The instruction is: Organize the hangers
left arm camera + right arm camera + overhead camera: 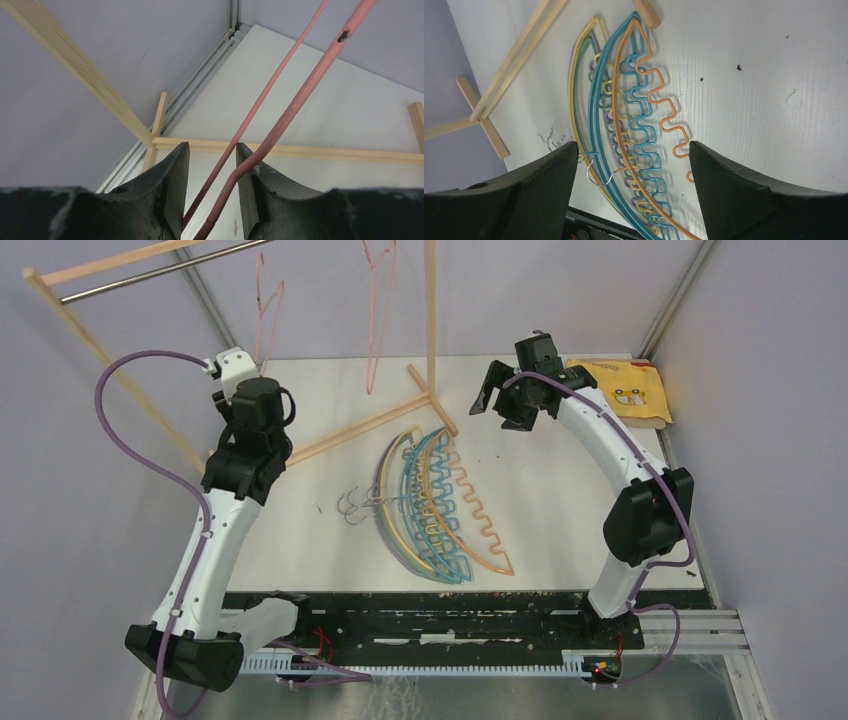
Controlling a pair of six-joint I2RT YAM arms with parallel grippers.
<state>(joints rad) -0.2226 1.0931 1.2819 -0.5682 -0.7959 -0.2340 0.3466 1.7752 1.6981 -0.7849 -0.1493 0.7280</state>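
Pink hangers [372, 340] run off the top edge; the pile [430, 510] hides its lower ones

Hangers: thin pastel, wavy notched bars, metal hooks [358, 505] pointing left. Stack [430, 510] lies flat and nested at centre of the worktop [560, 470]: orange [487, 530] rightmost, then teal [596, 100], yellow [572, 85]. Two pink ones hang upright: far centre [375, 340], and far left [305, 90] between the left tool's [212, 150] fingers.

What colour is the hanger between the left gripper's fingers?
Pink. The hanger shows best in the left wrist view, running through the open left gripper.
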